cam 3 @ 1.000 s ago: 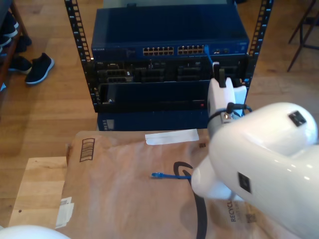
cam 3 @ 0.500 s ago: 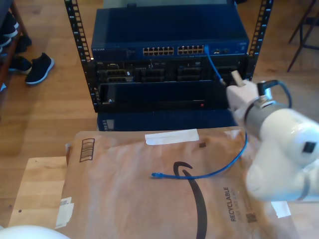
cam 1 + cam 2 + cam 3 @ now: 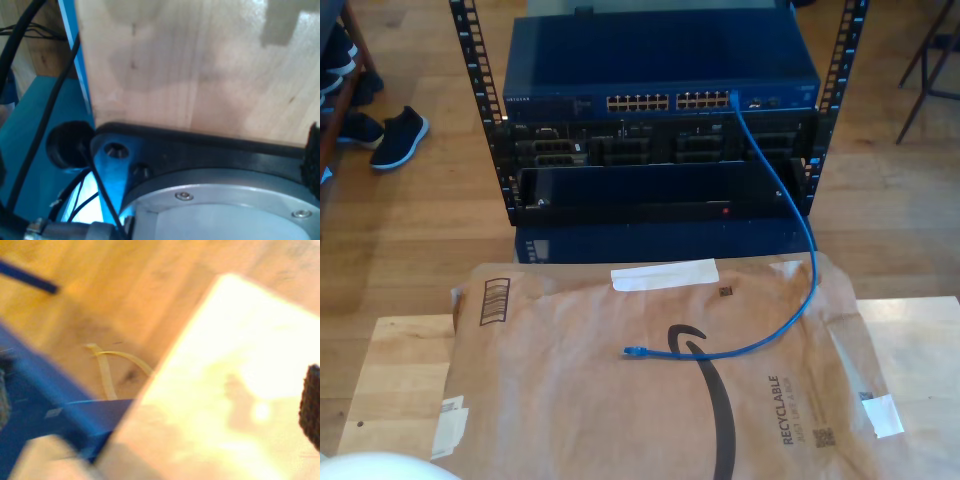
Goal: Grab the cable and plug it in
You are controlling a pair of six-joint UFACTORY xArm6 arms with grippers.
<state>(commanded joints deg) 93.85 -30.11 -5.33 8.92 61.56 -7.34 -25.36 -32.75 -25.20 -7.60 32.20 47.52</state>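
A round silver metal flange (image 3: 220, 210) on the robot, fastened with small silver screws (image 3: 184, 196), sits against a black moulded housing (image 3: 200, 150). Thin black wires (image 3: 50, 105) run past a black rubber knob (image 3: 67, 145). A dark, ribbed finger pad (image 3: 311, 405) edges the second wrist view.

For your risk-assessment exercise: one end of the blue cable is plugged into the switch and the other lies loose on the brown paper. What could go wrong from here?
1. The cable's free plug is small and lies flat on the brown paper, so a gripper may pinch paper or miss it.
2. The cable hangs from its port on the switch; pulling the free end hard may strain that connection.
3. The switch's ports sit close together, so the plug may be misaligned.
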